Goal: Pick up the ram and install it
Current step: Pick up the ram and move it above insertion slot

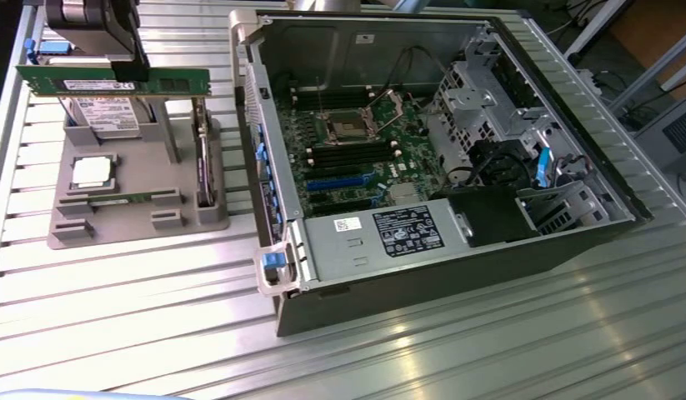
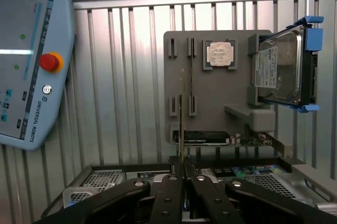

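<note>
So the hand (image 1: 128, 73) is pinched down narrow on the ram (image 1: 76, 82). It grips the stick by its upper long edge, with the fingers closed flat against both faces. In the exterior view the green board runs level and sticks out past both sides of the hand, with more of it on one side than the other, so the grip is a bit off-centre. In the wrist view the ram (image 2: 182, 113) is edge-on, just a thin line coming out from between the fingertips of the hand (image 2: 184, 174).

Handling-wise, I'd call it light and stiff but touchy. It's a thin board with chips on the faces and a contact strip along the free lower edge. Holding it by the faces near the upper edge looks right to me, since that keeps the contacts clear. With an off-centre grip like this I'd watch for it tilting.

Right underneath the hand is the gray holder (image 1: 120, 225) sitting on the counter (image 1: 132, 317). The ram hangs well above the holder's posts, fully clear of them. Also in the holder are the processor chip (image 1: 93, 171) and the hard drive (image 1: 98, 112). The open computer case (image 1: 278, 175) is off to the hand's side, towards the exterior view's right, well apart from the ram.
</note>
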Controlling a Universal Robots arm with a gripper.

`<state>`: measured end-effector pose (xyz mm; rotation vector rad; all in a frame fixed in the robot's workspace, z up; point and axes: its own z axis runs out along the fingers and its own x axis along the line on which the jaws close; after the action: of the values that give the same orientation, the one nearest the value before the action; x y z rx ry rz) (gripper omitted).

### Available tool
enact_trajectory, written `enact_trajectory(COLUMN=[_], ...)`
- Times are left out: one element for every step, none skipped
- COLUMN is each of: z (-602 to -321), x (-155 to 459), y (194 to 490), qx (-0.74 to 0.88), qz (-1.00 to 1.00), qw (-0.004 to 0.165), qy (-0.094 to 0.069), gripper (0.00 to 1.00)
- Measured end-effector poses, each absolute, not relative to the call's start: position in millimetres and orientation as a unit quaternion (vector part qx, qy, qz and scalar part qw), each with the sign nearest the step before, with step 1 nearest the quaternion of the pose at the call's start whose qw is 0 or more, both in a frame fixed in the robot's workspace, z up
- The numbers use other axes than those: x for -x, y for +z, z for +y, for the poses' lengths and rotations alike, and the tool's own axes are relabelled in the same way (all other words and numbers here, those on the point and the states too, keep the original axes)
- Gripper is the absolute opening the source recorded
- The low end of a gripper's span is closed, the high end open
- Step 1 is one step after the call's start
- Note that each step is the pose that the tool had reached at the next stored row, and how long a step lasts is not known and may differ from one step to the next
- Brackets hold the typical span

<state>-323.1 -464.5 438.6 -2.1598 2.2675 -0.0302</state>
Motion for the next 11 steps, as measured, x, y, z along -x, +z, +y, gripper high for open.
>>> enact_trajectory(z=[-464.5, -464.5, -464.5, -464.5, -464.5, -464.5, -464.5, -464.5, -464.5, -464.5, -464.5], x=[322.7, 322.3, 321.7, 321.4, 320.9, 320.4, 319.3, 318.3, 317.5, 316.6, 315.4], y=[438.7, 438.7, 438.6, 438.6, 438.7, 438.7, 438.7, 438.6, 438.7, 438.7, 438.6], qx=[0.69, 0.69, 0.69, 0.69, 0.69, 0.69, 0.69, 0.69, 0.69, 0.69, 0.69], qz=[0.724, 0.724, 0.724, 0.724, 0.724, 0.724, 0.724, 0.724, 0.724, 0.724, 0.724], qw=[0.005, 0.005, 0.005, 0.005, 0.005, 0.005, 0.005, 0.005, 0.004, 0.004, 0.004], qy=[-0.01, -0.01, -0.01, -0.01, -0.009, -0.009, -0.009, -0.009, -0.009, -0.009, -0.009], gripper=[0.12, 0.12, 0.12, 0.12, 0.12, 0.12, 0.12, 0.12, 0.12, 0.12, 0.12])
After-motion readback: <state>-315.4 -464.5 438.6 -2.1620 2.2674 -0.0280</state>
